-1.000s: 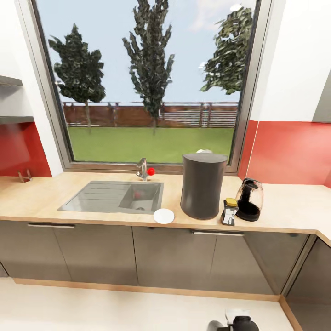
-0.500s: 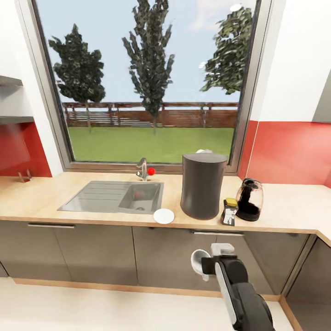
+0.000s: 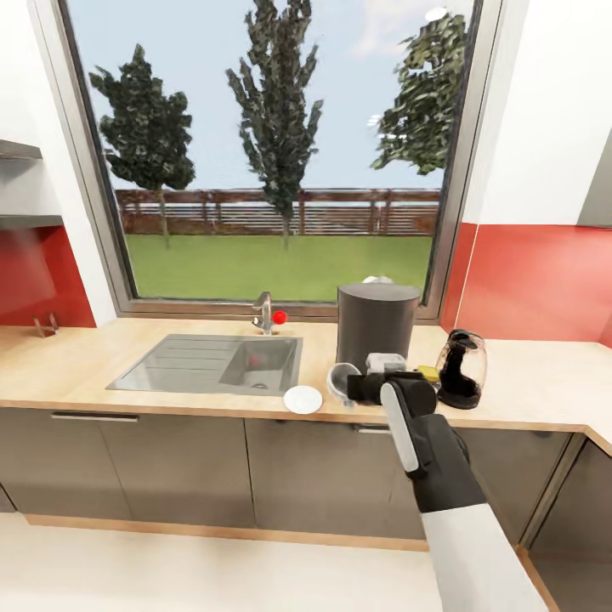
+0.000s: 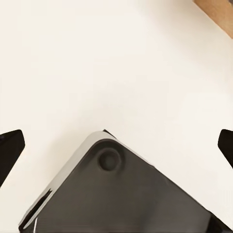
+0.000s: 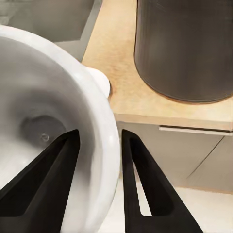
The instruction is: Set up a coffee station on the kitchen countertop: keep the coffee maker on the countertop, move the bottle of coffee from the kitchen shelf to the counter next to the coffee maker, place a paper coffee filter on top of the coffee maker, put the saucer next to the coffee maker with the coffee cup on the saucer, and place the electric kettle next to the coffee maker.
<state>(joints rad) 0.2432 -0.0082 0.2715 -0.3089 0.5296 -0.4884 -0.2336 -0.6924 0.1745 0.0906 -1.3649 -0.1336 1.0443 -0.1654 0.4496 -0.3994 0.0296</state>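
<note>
The coffee cup (image 3: 342,382) is white and hangs at counter height, in front of the dark grey coffee maker (image 3: 377,321). My right gripper (image 3: 355,388) is shut on the cup's rim (image 5: 104,121), one finger inside and one outside. The white saucer (image 3: 303,399) lies on the kitchen countertop (image 3: 85,365), left of the coffee maker and just left of the cup. A white paper filter (image 3: 376,280) peeks over the coffee maker's top. The glass electric kettle (image 3: 461,367) stands to its right. Only the yellow lid of the bottle of coffee (image 3: 429,372) shows behind my wrist. My left gripper (image 4: 116,145) is open over the floor.
A steel sink (image 3: 212,363) with a tap (image 3: 264,313) is set into the countertop left of the saucer. Grey cabinet fronts (image 3: 170,467) run below, and a large window (image 3: 272,144) rises behind. The counter turns a corner at the far right (image 3: 595,433).
My right arm has risen from the bottom of the head view to counter height, carrying the cup up in front of the coffee maker. The things on the counter have not moved.
</note>
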